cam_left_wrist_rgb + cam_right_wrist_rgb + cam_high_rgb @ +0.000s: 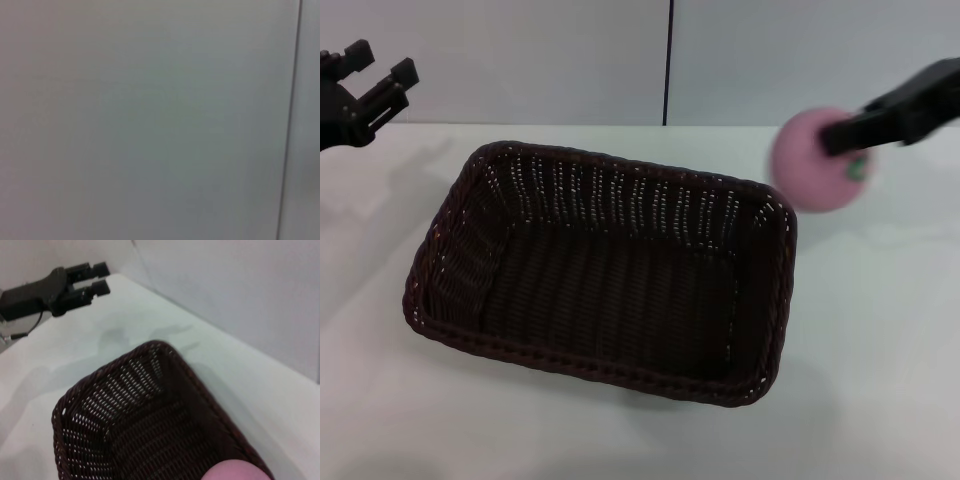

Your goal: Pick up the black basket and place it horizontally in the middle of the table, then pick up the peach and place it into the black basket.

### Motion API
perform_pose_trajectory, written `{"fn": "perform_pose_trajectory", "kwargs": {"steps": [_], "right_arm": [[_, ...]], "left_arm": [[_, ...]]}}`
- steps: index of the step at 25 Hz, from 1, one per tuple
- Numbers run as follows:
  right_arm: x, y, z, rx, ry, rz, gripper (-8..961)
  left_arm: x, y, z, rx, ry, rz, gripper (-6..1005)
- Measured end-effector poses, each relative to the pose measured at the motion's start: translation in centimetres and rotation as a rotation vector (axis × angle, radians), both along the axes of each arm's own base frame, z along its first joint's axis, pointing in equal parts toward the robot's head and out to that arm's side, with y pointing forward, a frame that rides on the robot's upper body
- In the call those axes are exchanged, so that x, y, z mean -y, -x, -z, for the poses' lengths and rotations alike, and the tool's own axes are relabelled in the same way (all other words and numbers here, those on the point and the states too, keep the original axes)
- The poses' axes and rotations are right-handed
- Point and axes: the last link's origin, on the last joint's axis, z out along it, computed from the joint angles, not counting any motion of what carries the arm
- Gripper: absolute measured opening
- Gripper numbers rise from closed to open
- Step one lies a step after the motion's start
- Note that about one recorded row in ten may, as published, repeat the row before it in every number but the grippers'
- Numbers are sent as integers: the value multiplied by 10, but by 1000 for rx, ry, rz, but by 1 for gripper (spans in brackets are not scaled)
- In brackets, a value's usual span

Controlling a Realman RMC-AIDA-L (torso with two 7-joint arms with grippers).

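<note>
The black basket (610, 270) lies lengthwise across the middle of the white table (880, 350), open side up and empty inside. My right gripper (842, 137) is shut on the pink peach (810, 165) and holds it in the air just beyond the basket's far right corner. The right wrist view shows the basket (145, 425) below and the top of the peach (232, 472) at the picture's edge. My left gripper (375, 72) is raised at the far left, away from the basket, fingers apart and empty; it also shows in the right wrist view (92, 277).
A grey wall with a dark vertical seam (668, 60) stands behind the table. The left wrist view shows only that wall and a seam (290, 125). Bare tabletop lies around the basket on all sides.
</note>
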Motion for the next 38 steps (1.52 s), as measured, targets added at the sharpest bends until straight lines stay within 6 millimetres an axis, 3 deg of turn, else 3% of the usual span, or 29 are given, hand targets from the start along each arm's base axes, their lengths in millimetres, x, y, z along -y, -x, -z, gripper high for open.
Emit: {"fn": "perform_pose_trajectory", "kwargs": {"steps": [2,9,14,18,24,26,27,29,30,31,38], "right_arm": [[-10,-2,29,9,66,10,106],[-12,-3,55,-31,174,-13,98],[-12,-7,53,-115,140,-56,257],[-13,-25,47,-259,39,-82,434],[3,-77,25,-587,-255,-106,689],[30,-133,26,-812,-568,-117,729],[30,-133,26,-812,-568,-117,728],[53,-169,35,-858,-851,-119,727],[53,-169,35,-858,-851,-119,727],[68,-189,45,-845,-1024,-80,727],[99,-218,69,-697,-1316,23,726]], "left_arm": [[2,1,0,23,1,5,568],[11,4,2,50,15,10,568],[12,8,5,40,17,7,568],[15,15,12,34,-9,23,568],[21,25,15,82,-91,33,568],[34,34,17,71,-181,70,568],[34,34,17,71,-181,70,568],[44,46,17,93,-252,49,568],[44,46,17,93,-252,49,568],[47,51,17,108,-283,36,568],[65,83,18,147,-422,-102,568]]}}
